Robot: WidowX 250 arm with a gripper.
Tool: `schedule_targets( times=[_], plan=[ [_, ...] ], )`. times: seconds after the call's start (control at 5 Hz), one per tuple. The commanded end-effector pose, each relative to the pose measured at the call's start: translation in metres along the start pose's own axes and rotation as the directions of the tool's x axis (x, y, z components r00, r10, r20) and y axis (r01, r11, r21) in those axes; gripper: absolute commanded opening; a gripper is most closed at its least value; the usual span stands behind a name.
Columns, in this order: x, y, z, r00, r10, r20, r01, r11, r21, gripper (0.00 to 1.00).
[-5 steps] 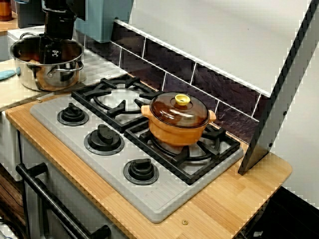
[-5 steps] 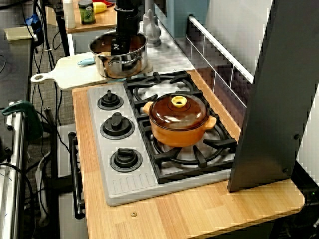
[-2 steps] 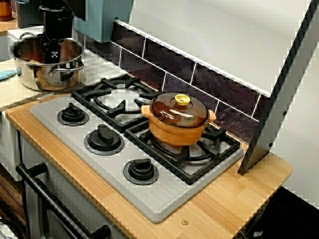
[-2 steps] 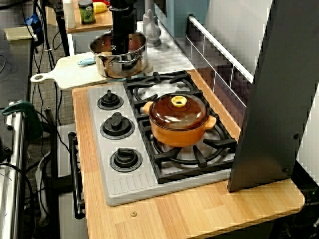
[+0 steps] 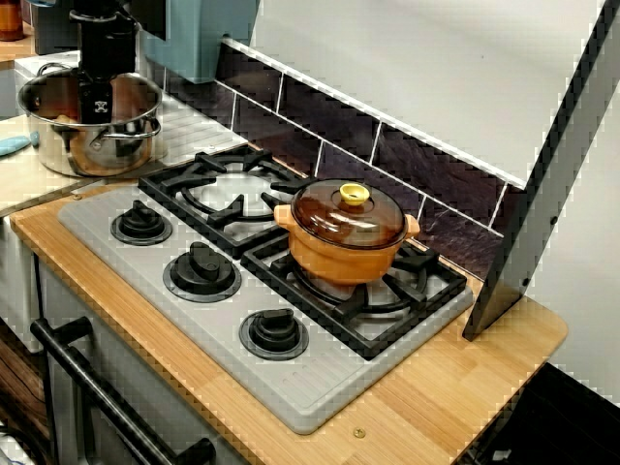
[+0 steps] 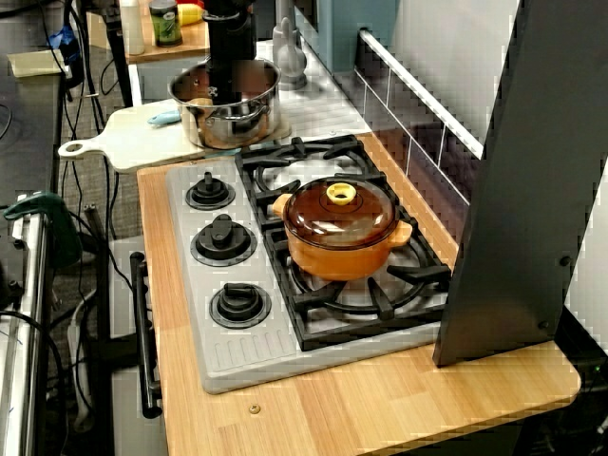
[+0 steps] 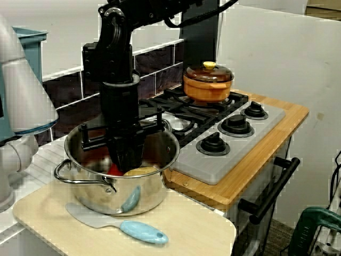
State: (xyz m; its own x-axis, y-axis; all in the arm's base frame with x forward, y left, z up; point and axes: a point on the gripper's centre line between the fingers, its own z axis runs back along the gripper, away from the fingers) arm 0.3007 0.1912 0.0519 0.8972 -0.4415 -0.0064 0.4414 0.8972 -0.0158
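My black gripper (image 7: 125,162) reaches straight down into a steel pot (image 7: 117,197) standing on a pale cutting board (image 7: 202,234) left of the stove. Its fingers taper together close over a red item (image 7: 114,169) and a yellowish item (image 7: 141,171) on the pot's bottom; whether they grip either is hidden. In the view along the stove front the gripper (image 5: 94,107) hangs inside the steel pot (image 5: 92,150). From above, the gripper (image 6: 217,93) is at about the middle of the pot (image 6: 237,123).
An orange lidded pot (image 5: 344,257) sits on the right burner of the grey stove (image 5: 291,387). A light-blue spatula (image 7: 141,232) lies on the board beside the steel pot. A tall grey panel (image 6: 522,190) stands at the counter's right end. An oven handle (image 7: 272,192) juts out below.
The gripper has kept about the same height inside the steel pot and shifted slightly left. The pots have not moved.
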Motion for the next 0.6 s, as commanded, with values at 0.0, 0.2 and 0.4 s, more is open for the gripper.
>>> schedule_targets(
  times=[0.0, 0.2, 0.4],
  plan=[
    [-0.0191, 0.0084, 0.0017, 1.000, -0.021, -0.008, 0.021, 1.000, 0.016, 1.00],
    [-0.0216, 0.0122, 0.0000, 0.996, -0.087, -0.013, 0.087, 0.996, 0.015, 1.00],
    [-0.0195, 0.0149, -0.0009, 0.976, -0.218, -0.021, 0.218, 0.976, 0.019, 1.00]
  ],
)
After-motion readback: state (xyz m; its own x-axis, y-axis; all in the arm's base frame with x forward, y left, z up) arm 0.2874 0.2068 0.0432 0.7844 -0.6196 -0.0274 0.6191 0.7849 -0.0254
